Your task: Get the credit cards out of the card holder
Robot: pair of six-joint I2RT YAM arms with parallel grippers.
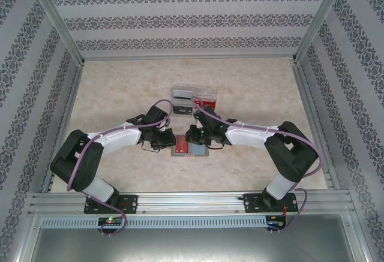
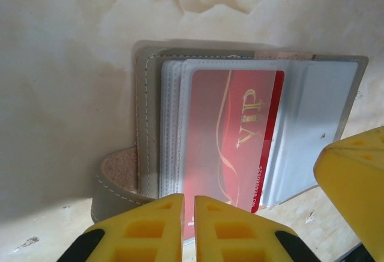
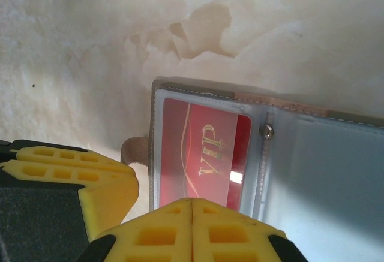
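Note:
The grey card holder [image 1: 197,150] lies open on the table between my two grippers. A red credit card [image 2: 234,130] with gold "VIP" lettering sits in a clear sleeve of the card holder [image 2: 147,124], its right edge inside the sleeve. My left gripper [image 2: 188,199] is over the card's near edge, jaws together but for a thin slit, nothing clamped between them. My right gripper [image 3: 192,201] is shut, its tips at the near edge of the sleeve over the same card [image 3: 201,148]. From above, the left gripper [image 1: 167,139] and the right gripper [image 1: 197,137] flank the holder.
A clear plastic box [image 1: 194,100] with something red inside stands just behind the holder. The holder's strap tab [image 2: 117,172] curls up at its left side. Patterned walls enclose the table on three sides.

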